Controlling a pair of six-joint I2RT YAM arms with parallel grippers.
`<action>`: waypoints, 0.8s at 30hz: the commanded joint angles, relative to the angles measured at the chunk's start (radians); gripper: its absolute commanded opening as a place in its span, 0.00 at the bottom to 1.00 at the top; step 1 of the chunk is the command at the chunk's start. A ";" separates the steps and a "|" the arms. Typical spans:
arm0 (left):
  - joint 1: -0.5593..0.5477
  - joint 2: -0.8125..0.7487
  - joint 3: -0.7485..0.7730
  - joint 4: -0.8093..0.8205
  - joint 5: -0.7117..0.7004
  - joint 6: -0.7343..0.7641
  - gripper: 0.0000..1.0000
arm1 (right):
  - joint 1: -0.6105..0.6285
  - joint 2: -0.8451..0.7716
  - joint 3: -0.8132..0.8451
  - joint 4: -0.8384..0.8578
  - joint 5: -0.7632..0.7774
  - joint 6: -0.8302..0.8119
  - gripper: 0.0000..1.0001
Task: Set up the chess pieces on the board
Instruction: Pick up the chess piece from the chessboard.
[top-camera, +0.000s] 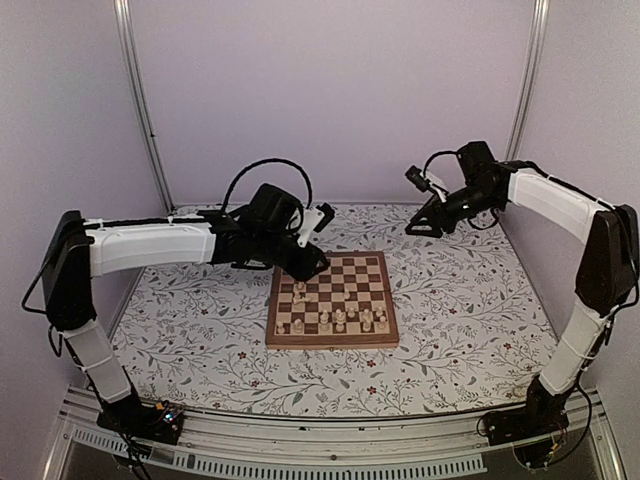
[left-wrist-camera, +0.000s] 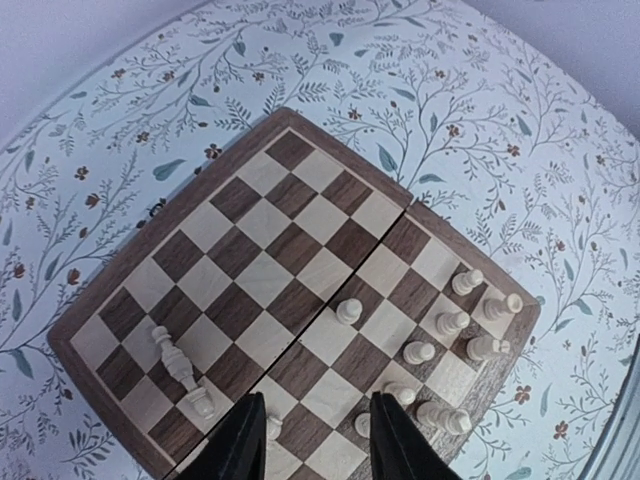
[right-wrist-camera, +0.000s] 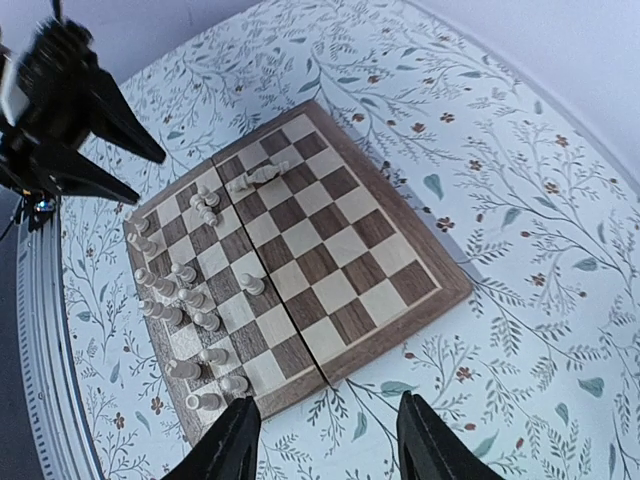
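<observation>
Hanging at the bottom of the left wrist view, the left fingers (left-wrist-camera: 240, 448) stand partly apart with only checkered squares showing between them. A small pale piece sits close beside each tip, and neither is gripped. The right fingers (right-wrist-camera: 228, 446) are likewise parted and empty, over the floral worktop (right-wrist-camera: 520, 200) just off the lower edge of the board (right-wrist-camera: 330, 260) in that view. In the top view, most chess pieces (top-camera: 335, 320) stand along the board's bottom edge, with a few near its left side. One tall piece (left-wrist-camera: 180, 365) lies on its side at lower left of the left wrist view, and a lone pawn (left-wrist-camera: 348, 312) stands mid-board.
</observation>
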 joint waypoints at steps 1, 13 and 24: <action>0.008 0.129 0.114 -0.102 0.129 0.017 0.37 | -0.099 -0.132 -0.169 0.147 -0.213 0.040 0.49; 0.008 0.420 0.401 -0.223 0.175 -0.013 0.36 | -0.120 -0.201 -0.284 0.219 -0.192 0.011 0.51; 0.002 0.523 0.481 -0.271 0.179 0.002 0.34 | -0.120 -0.188 -0.284 0.212 -0.180 -0.005 0.51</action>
